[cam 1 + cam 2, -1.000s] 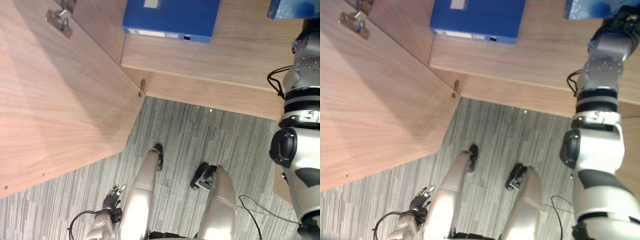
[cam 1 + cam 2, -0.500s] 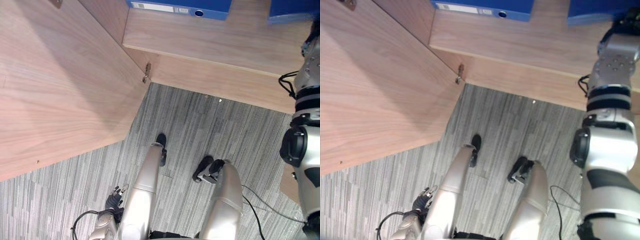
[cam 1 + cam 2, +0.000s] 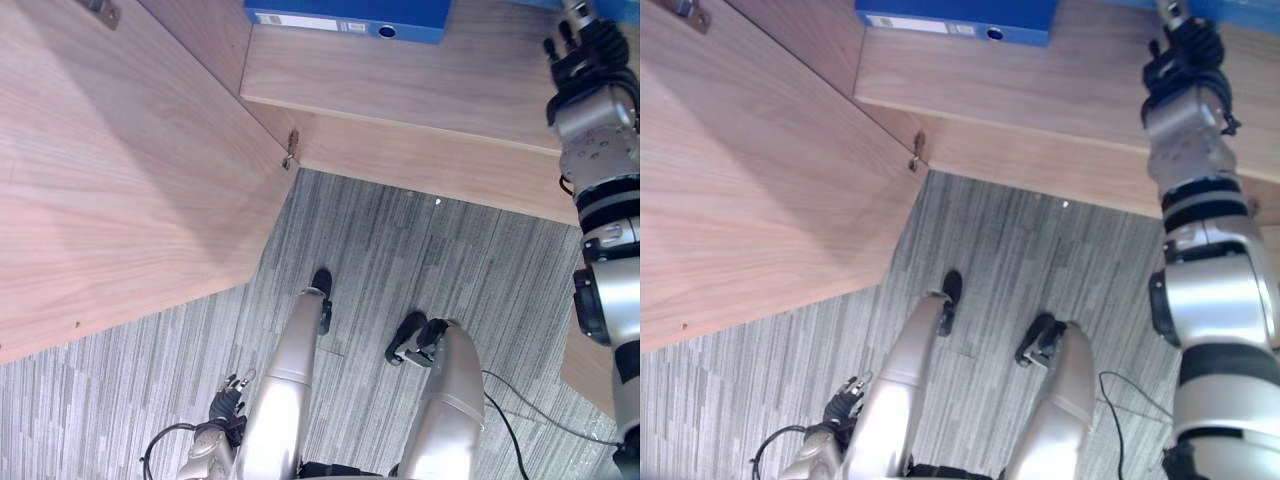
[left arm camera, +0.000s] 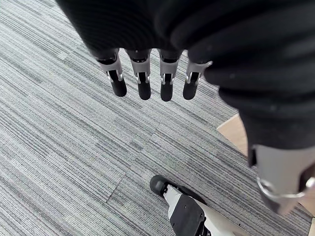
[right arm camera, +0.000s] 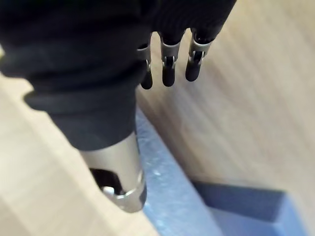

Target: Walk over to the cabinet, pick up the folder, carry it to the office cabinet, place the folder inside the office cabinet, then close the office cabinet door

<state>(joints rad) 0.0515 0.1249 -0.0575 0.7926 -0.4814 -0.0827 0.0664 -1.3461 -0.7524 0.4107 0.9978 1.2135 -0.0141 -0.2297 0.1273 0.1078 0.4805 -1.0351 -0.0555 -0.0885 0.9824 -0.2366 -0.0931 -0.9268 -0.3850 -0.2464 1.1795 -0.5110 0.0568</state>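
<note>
OK, folder [image 3: 345,18] lies flat on cabinet shelf [image 3: 450,90]; 2nd blue item [image 5: 172,196] just beside your R hand [image 3: 582,60], fingers straight, empty. L hand [image 3: 228,398] hangs loose, empty. Pull R back sloppily & you'd prob. knock it; door [image 3: 120,180] not yet shut.

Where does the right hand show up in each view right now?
Left eye view: right hand at upper right, over the cabinet shelf.
Right eye view: upper right again, over the same shelf.
Right wrist view: its straight fingers with wood past them.
Shared landmark: blue folder, top centre in both eye views.
</note>
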